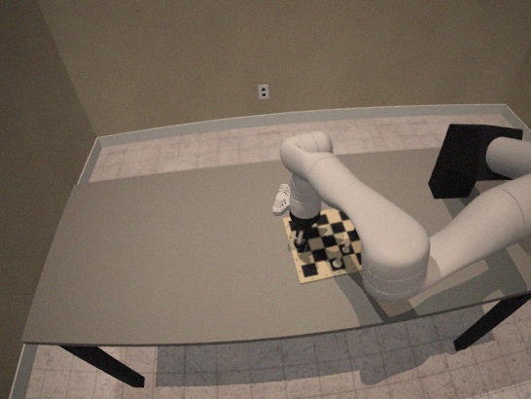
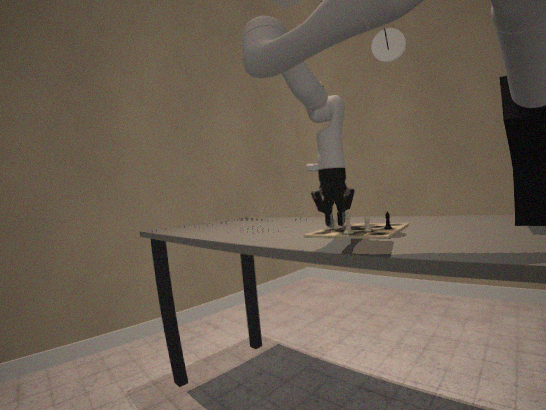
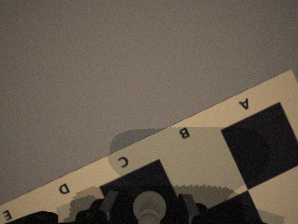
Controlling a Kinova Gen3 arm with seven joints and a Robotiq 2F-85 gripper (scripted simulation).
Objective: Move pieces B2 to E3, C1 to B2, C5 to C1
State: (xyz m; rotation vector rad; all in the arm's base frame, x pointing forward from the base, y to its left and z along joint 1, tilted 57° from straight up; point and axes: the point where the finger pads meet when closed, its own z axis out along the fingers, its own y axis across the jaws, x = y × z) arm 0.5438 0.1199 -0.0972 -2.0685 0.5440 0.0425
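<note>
- A pale piece point(image 3: 149, 204) is seen nearly end-on in the wrist view, its rounded head towards the camera and its long axis running away towards the board; its base is hidden.
- The head is seen over the dark square beside the letter C, near the lettered edge of the board point(image 1: 303, 280) point(image 2: 320, 235) point(image 3: 205, 120).
- The gripper point(image 1: 300, 239) point(image 2: 335, 223) point(image 3: 149, 200) is pointed down, its fingers parted around the head, with a gap on either side; nothing is grasped.
- Two other pale pieces point(image 1: 336, 263) point(image 2: 348, 225) and a black piece point(image 2: 387, 221) are seen upright, well inside the board's edge.
- Beyond the lettered edge, open table point(image 1: 170, 263) point(image 2: 210, 240) point(image 3: 100, 75) is left for moving; on the board's other side, room is narrowed by those pieces.
</note>
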